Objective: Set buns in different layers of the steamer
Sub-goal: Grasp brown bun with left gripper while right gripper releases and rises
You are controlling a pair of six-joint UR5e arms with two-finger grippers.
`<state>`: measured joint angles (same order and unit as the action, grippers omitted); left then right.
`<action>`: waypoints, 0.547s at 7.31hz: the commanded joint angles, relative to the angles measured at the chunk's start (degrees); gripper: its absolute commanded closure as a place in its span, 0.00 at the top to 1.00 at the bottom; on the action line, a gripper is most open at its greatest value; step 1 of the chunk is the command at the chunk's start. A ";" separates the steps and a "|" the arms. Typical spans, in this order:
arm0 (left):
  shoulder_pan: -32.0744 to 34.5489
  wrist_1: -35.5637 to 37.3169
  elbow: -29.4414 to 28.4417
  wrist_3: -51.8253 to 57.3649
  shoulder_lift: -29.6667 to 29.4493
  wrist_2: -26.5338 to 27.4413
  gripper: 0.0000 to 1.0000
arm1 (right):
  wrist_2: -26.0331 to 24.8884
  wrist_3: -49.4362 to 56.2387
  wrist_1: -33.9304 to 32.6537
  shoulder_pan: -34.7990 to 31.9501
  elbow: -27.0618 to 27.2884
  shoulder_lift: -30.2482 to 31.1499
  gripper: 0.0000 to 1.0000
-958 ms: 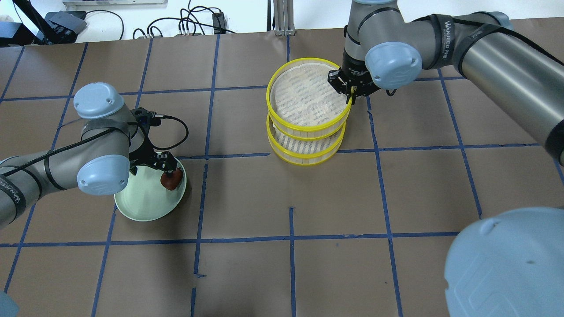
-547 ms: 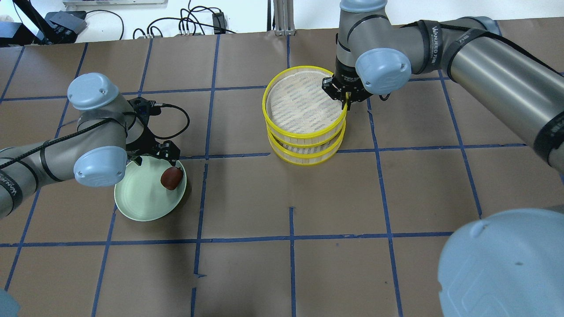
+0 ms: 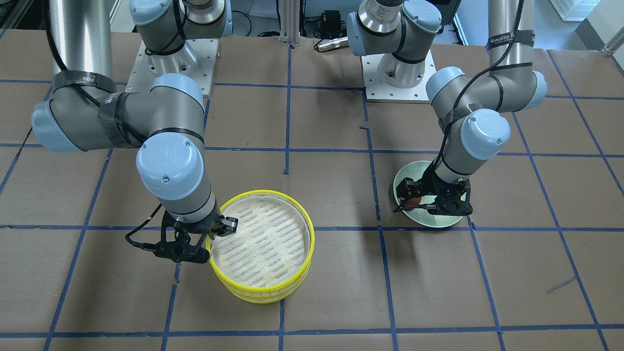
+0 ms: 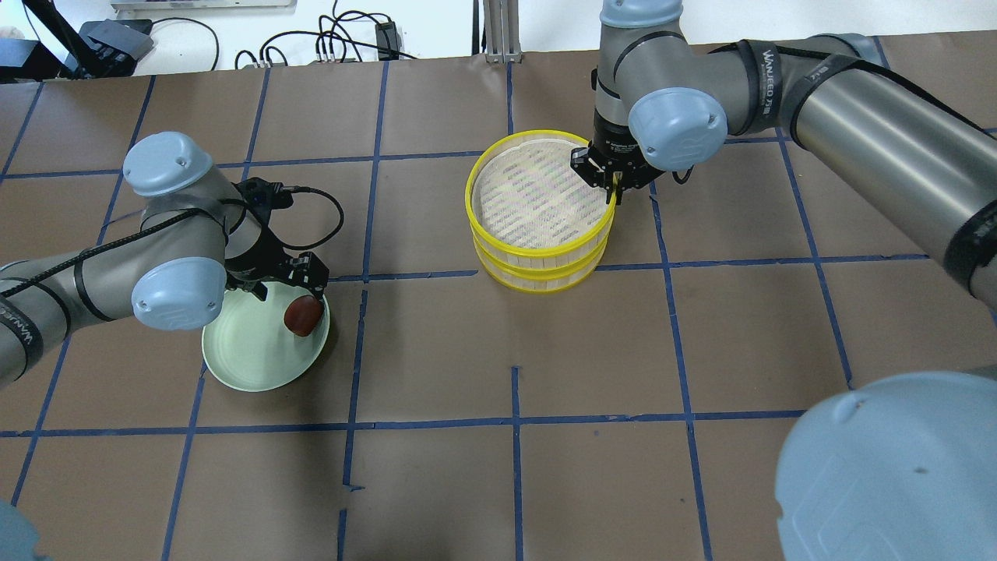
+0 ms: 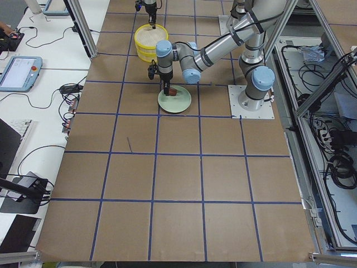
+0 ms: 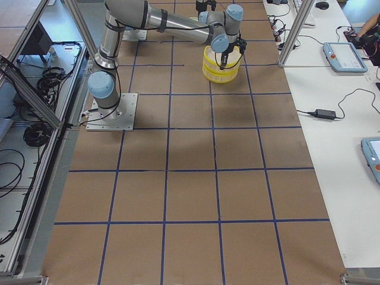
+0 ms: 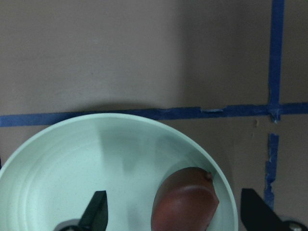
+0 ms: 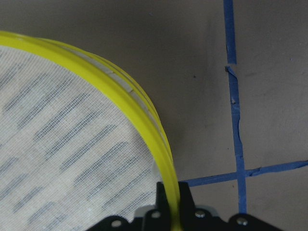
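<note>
The steamer is two yellow-rimmed trays, the top tray (image 4: 537,249) stacked squarely on the lower tray (image 4: 543,282). My right gripper (image 4: 615,184) is shut on the top tray's rim at its right side; the right wrist view shows the fingers (image 8: 185,202) pinching the yellow rim (image 8: 120,86). The top tray's mesh floor is bare. The reddish-brown bun (image 4: 304,315) lies at the right edge of the pale green plate (image 4: 249,358). My left gripper (image 4: 287,287) is open above it, fingertips (image 7: 96,211) either side of the bun (image 7: 185,202), not touching. The white bun is hidden.
The table is brown paper with a grid of blue tape lines (image 4: 514,425). Cables and equipment (image 4: 343,43) lie beyond the table's far edge. The left wrist's cable (image 4: 327,226) loops beside the plate. The right arm's elbow (image 4: 888,467) fills the lower right corner.
My right gripper has lowered the top tray squarely onto the lower tray. My left gripper has shifted slightly above the brown bun, which stays on the plate.
</note>
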<state>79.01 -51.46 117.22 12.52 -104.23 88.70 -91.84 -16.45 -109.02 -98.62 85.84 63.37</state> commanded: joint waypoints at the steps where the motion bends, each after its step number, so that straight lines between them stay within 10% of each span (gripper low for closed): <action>1: 0.00 -1.26 0.81 -0.04 -0.09 0.07 0.57 | 0.51 -0.16 0.22 0.00 0.03 0.09 0.10; 3: 0.00 -1.36 1.61 -0.04 -0.18 -0.10 0.54 | 0.00 0.18 0.22 0.09 0.12 0.09 0.13; 4: 0.00 -1.36 1.52 -0.04 -0.18 -0.02 0.41 | 0.51 -0.16 -0.39 0.09 0.12 0.00 0.30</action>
<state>79.01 -52.75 118.66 12.48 -104.39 88.63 -91.62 -16.50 -108.93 -98.56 85.93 63.44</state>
